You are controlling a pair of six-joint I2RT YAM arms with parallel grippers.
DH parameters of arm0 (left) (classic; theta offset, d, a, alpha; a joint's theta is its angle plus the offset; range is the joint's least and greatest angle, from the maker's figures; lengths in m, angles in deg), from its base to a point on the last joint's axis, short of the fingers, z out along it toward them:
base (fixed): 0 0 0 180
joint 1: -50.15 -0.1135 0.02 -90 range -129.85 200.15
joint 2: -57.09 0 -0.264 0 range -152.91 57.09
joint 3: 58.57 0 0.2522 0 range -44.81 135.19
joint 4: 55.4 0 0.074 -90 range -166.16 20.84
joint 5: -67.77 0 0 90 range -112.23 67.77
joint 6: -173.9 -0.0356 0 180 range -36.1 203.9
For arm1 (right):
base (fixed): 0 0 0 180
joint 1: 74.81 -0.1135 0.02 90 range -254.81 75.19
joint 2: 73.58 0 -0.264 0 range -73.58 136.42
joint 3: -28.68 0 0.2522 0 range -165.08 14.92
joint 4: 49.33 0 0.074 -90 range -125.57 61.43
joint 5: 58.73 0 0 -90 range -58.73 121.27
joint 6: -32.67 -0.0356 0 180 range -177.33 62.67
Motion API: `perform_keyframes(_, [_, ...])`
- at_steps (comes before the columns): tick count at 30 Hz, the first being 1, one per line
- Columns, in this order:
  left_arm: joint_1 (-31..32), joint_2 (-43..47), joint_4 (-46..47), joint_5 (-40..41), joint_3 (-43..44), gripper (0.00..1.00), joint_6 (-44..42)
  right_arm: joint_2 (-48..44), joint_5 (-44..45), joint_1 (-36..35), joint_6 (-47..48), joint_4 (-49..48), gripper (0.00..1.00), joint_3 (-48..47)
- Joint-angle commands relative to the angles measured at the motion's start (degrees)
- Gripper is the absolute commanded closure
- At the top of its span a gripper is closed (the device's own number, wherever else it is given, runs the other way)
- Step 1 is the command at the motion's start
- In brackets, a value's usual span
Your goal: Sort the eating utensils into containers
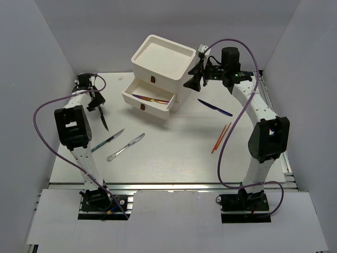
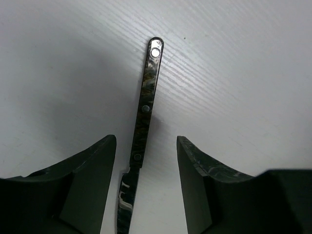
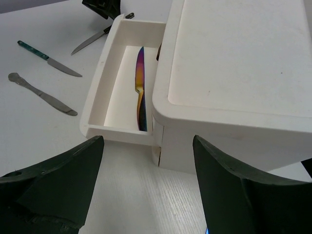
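Observation:
A dark knife (image 2: 146, 107) lies on the table between the spread fingers of my open left gripper (image 2: 145, 141), touching neither; in the top view the left gripper (image 1: 97, 104) sits over the knife (image 1: 104, 121) at far left. The white drawer unit (image 1: 158, 63) has its middle drawer (image 1: 131, 99) pulled out, with an iridescent purple utensil (image 1: 150, 98) inside, also in the right wrist view (image 3: 140, 92). My right gripper (image 1: 196, 78) is open and empty beside the unit's right side (image 3: 147, 141). A teal-handled knife (image 1: 108, 140), a silver knife (image 1: 125, 147), a blue-purple knife (image 1: 215, 107) and two orange chopsticks (image 1: 221, 138) lie on the table.
The unit's top (image 3: 234, 63) is a shallow tray. White walls close in the table on the left, back and right. The right arm's purple cable (image 1: 231, 42) arcs over the back right.

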Motion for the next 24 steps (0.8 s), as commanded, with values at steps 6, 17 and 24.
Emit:
perform_keyframes(6, [1.5, -4.2, -0.7, -0.9, 4.2, 0.42, -4.3, -0.1, -2.2, 2.1, -1.7, -1.5, 0.20, -0.9])
perform_keyframes(17, [1.7, -3.6, -1.7, 0.1, -1.1, 0.67, -4.8, -0.3, -2.3, 3.5, -2.5, -2.2, 0.19, 0.4])
perform_keyframes(24, [1.7, -1.6, -1.8, -0.7, -0.4, 0.95, -3.3, -0.6, -1.7, 3.9, -1.9, -1.9, 0.19, 1.5])
